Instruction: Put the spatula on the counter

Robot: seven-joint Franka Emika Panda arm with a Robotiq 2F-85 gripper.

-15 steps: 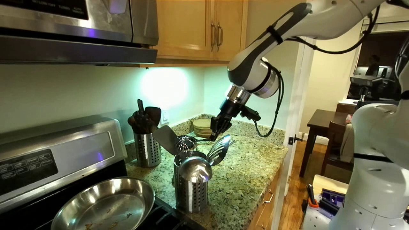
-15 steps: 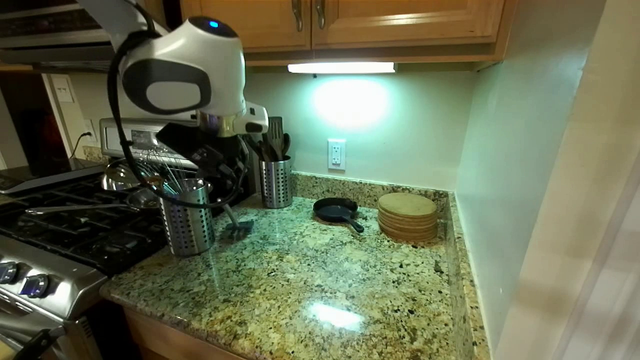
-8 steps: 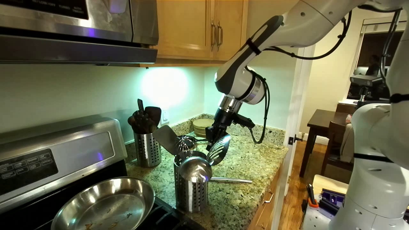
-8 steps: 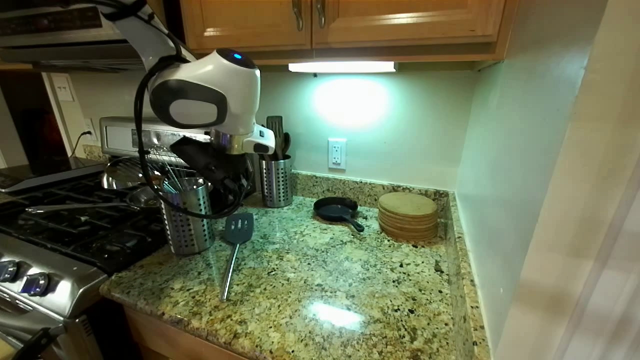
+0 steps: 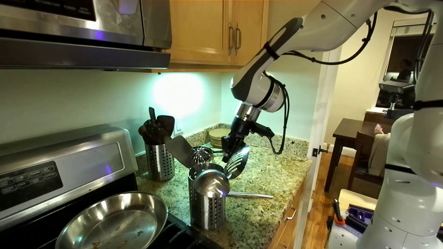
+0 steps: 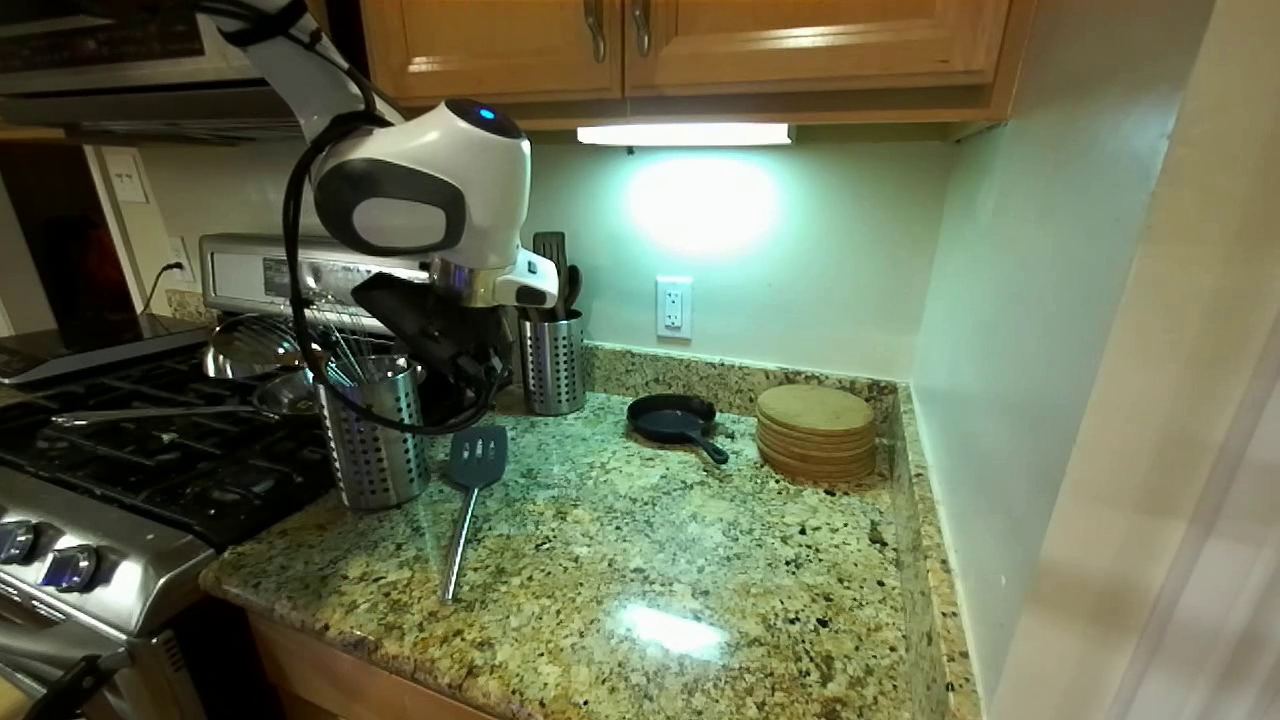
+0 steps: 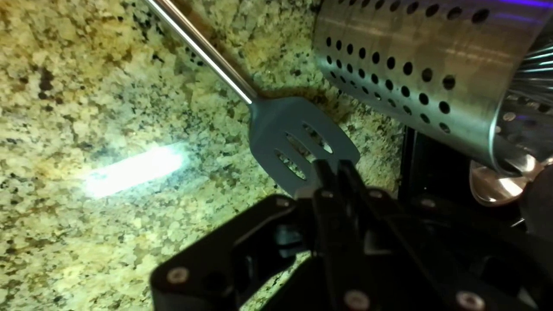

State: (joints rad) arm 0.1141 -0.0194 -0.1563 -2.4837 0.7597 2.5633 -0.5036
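1. Nearest in the wrist view, a black gripper (image 7: 333, 168) with bent arms and round screws, with two tips close together over the wide end of the spatula (image 7: 276, 123); cannot tell if touching.
2. Flat on the counter (image 6: 620, 540), just beside the front holder (image 7: 410, 32): the spatula, with a wide head, dark gray, dull and smooth, with soft round corners and three long slots right through.
3. For its handle, a long, thin, straight stick of shiny silver metal, joined to the narrow neck of the head.
4. Underneath, hard stone, polished, with tan, cream, brown and black speckles.
5. Close by, the front holder, a steel can with rows of round holes; inside, in an exterior view, a wire whisk (image 5: 199, 156), a shiny round ladle (image 5: 211, 183) and a tool with slots (image 5: 238, 160).
6. Farther off, a small round black pan (image 6: 670, 422), a neat stack of round tan discs (image 6: 815, 430) and the back holder (image 6: 555, 370), also steel, full of dark tools (image 5: 166, 124).
7. Last of all, a plain smooth wall (image 6: 820, 240) under shiny honey-brown wood cabinets (image 6: 800, 50).
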